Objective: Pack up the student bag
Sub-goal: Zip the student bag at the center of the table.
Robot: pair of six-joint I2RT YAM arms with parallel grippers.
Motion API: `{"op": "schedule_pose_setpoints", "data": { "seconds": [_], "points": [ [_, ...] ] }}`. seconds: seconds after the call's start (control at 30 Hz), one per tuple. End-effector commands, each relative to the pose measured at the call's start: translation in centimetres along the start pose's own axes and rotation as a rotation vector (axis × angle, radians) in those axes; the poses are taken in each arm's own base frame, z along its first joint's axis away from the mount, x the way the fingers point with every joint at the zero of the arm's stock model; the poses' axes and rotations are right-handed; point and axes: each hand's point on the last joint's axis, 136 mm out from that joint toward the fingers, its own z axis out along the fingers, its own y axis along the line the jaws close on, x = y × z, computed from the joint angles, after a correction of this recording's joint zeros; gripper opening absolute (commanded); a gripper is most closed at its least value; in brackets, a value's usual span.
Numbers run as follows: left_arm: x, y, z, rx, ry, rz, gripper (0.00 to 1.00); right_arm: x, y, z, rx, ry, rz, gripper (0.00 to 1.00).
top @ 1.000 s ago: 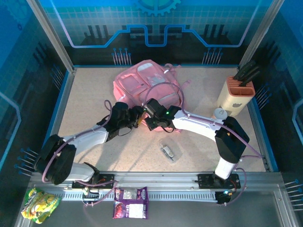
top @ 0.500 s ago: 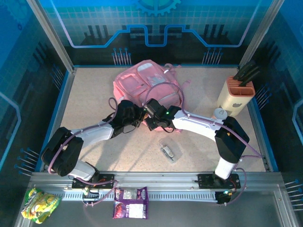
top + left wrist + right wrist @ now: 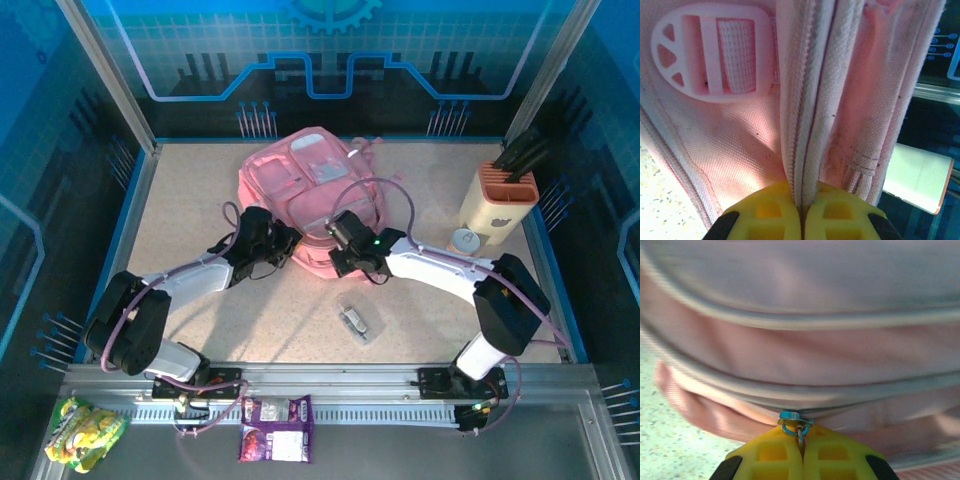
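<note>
The pink student bag [image 3: 310,175] lies flat at the back middle of the table. My left gripper [image 3: 287,242] is at the bag's near left edge. In the left wrist view its yellow fingers [image 3: 765,215] are shut on a whitish piped zip seam [image 3: 810,100] of the bag, next to a white strap buckle [image 3: 715,52]. My right gripper [image 3: 338,224] is at the near edge, a little to the right of the left one. In the right wrist view it [image 3: 801,440] is shut on the bag's small blue metal zip pull [image 3: 792,419], against blurred pink fabric [image 3: 800,355].
A beige knife block [image 3: 500,195] with dark handles stands at the right, a small round lid [image 3: 464,240] at its foot. A small clear-wrapped item [image 3: 353,321] lies on the table in front. Snack packets [image 3: 275,428] [image 3: 85,430] lie on the near rail.
My left gripper has reached in and shut on the bag's seam. My right gripper has moved right along the bag's near edge with the zip pull in it.
</note>
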Motion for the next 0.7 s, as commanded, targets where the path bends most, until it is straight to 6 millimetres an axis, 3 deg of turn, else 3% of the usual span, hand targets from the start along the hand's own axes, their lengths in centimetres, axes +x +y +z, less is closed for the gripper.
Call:
{"op": "schedule_pose_setpoints", "data": {
  "seconds": [0.0, 0.07, 0.2, 0.37, 0.43, 0.5, 0.57, 0.67],
  "points": [
    [-3.0, -0.3, -1.1, -0.028, -0.087, 0.06, 0.0, 1.5, -3.6, -0.9, 0.079, 0.054, 0.009, 0.0],
    [-3.4, -0.4, -1.4, -0.031, -0.091, 0.075, 0.0, 1.4, -4.3, -0.9, 0.1, 0.052, -0.013, 0.0],
    [-4.4, -0.8, -2.0, -0.019, -0.088, 0.085, 0.0, 1.0, -2.9, -1.1, 0.067, 0.042, -0.071, 0.0],
    [-5.4, -2.7, -1.4, -0.008, -0.059, 0.133, 0.0, 0.4, 1.8, -1.3, -0.055, 0.023, -0.12, 0.0],
    [-5.5, -4.0, -0.4, 0.026, -0.033, 0.144, 0.0, 0.0, 4.5, -1.4, -0.13, 0.005, -0.114, 0.0],
    [-5.6, -4.6, 0.4, 0.029, -0.006, 0.152, 0.0, -0.7, 5.9, -1.3, -0.179, -0.005, -0.07, 0.0],
    [-5.8, -4.9, 1.0, 0.029, 0.002, 0.18, 0.05, -1.4, 6.5, -1.0, -0.196, -0.019, -0.049, 0.0],
    [-5.8, -4.6, 0.7, 0.019, 0.02, 0.19, 0.18, -2.3, 5.7, -0.6, -0.138, -0.031, -0.044, 0.0]
  ]
}}
